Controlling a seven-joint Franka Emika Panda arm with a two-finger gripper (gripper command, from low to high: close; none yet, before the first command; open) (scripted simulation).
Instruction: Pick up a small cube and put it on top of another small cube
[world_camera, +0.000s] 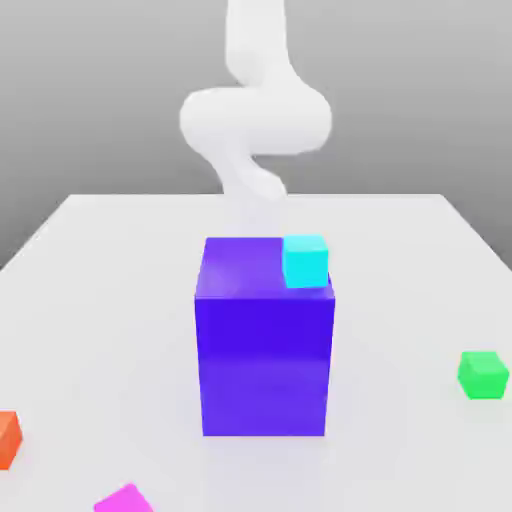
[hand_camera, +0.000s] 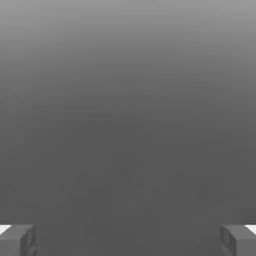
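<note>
A small cyan cube (world_camera: 305, 261) sits on the top face of a tall blue-violet block (world_camera: 265, 350), near that face's front corner on the exterior view's right. A small green cube (world_camera: 483, 375) rests on the table at the exterior view's right. At the left edge lies a small orange cube (world_camera: 6, 438), and a small magenta cube (world_camera: 125, 499) lies at the front. The white arm (world_camera: 255, 120) rises behind the tall block. In the hand view my gripper (hand_camera: 128, 240) is open, its two grey fingertips (hand_camera: 17, 240) far apart with nothing between them, facing plain grey background.
The white table (world_camera: 100, 300) stretches around the tall block, which stands in its middle between the arm and the front cubes. The small cubes are spread wide apart along the table's front and sides.
</note>
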